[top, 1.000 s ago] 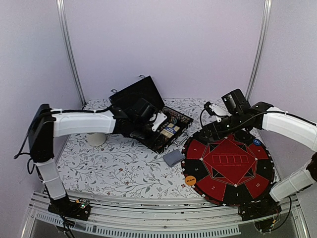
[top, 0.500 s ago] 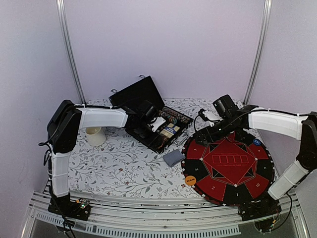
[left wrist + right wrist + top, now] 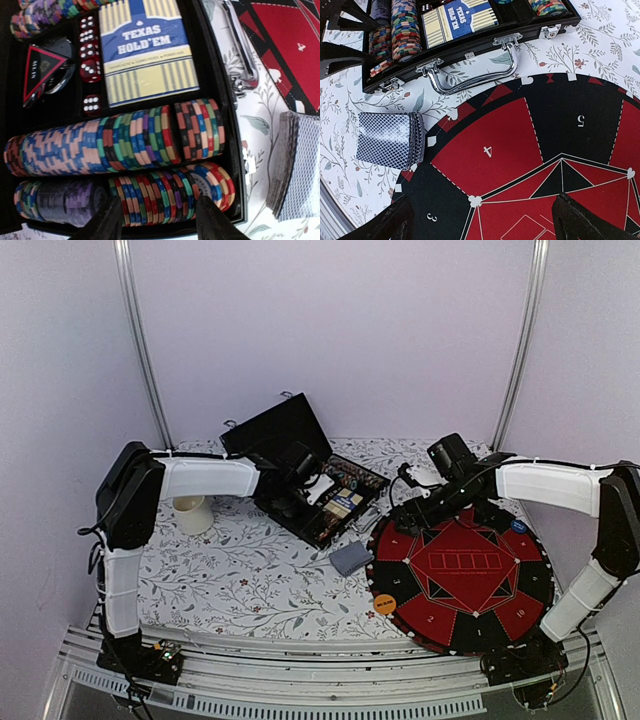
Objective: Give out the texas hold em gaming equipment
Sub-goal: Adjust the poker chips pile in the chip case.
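On floral tablecloth [image 3: 230, 570], lilac walls [image 3: 330, 330] behind: left claw [image 3: 157, 222] apart over chips [image 3: 115, 145], right claw [image 3: 480, 220] apart over mat [image 3: 490, 135].

Soft, even light fills the pale booth, leaving only faint shadows on the tablecloth [image 3: 250, 570]; the chrome handle [image 3: 476, 83] glints, poker chips [image 3: 125, 145] show crisp, wrist-view edges blur slightly.

The left gripper [image 3: 157, 202] hides 2 bits of the nearest chip row [image 3: 150, 192]; the card deck [image 3: 297, 165] is cut off.

Left end effector [image 3: 157, 222] half-spread — right end effector [image 3: 485, 225] wide.
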Motion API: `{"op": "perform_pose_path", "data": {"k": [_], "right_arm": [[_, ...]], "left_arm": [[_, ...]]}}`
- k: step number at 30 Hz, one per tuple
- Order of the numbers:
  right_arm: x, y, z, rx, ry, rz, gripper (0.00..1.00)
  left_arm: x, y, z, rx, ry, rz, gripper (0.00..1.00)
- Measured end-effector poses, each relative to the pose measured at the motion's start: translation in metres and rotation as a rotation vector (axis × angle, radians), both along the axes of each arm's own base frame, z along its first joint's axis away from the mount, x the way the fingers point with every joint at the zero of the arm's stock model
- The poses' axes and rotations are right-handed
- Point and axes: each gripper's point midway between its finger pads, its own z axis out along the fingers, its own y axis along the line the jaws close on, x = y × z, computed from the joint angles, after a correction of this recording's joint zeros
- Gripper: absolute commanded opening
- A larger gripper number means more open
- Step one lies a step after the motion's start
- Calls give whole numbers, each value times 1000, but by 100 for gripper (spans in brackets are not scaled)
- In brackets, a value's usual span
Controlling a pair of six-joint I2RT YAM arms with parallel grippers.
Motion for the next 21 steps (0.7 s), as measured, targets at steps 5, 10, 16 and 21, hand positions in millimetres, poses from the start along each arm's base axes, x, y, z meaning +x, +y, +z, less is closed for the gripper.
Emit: {"op": "perform_pose_path", "data": {"k": [5, 10, 16, 21], "right_arm": [[3, 1, 1, -3, -7, 8, 98], [4, 1, 1, -3, -7, 7, 98], [3, 1, 1, 2, -4, 11, 98], [2, 2, 1, 9, 0, 16, 98]], "left_arm": [[7, 8, 5, 32, -40, 30, 49], [12, 13, 8, 43, -54, 45, 54], [6, 3, 14, 4, -42, 4, 65], [-1, -12, 40, -66, -81, -45, 72]]}}
